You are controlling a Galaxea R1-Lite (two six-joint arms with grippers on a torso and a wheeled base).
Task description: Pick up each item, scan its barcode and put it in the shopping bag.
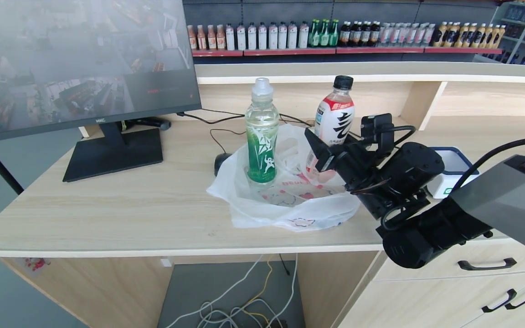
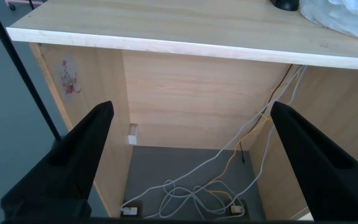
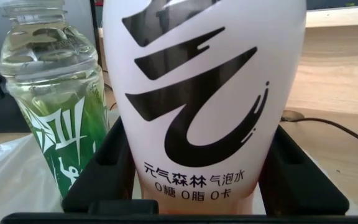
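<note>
The right gripper is pinching a white bottle with a black cap, its two fingers pressing against the lower body of the bottle from both sides, as the right wrist view is showing. The bottle is standing nearly upright at about two o'clock of the white shopping bag, with its base sitting low over the bag's rumpled opening; whether it is touching the plastic is hard to tell. A green bottle with a clear cap is standing upright on the bag at about ten o'clock of its middle, just beside the held bottle but apart from it. The bag is lying on a pale wooden counter. A black mouse is peeking out at the bag's ten o'clock edge, a monitor is standing well off at ten o'clock, and a white scanner is sitting at three o'clock, behind the arm. The left gripper is held in front of the counter's front edge with its fingers spread wide and holding nothing, facing loose cables under the counter.
</note>
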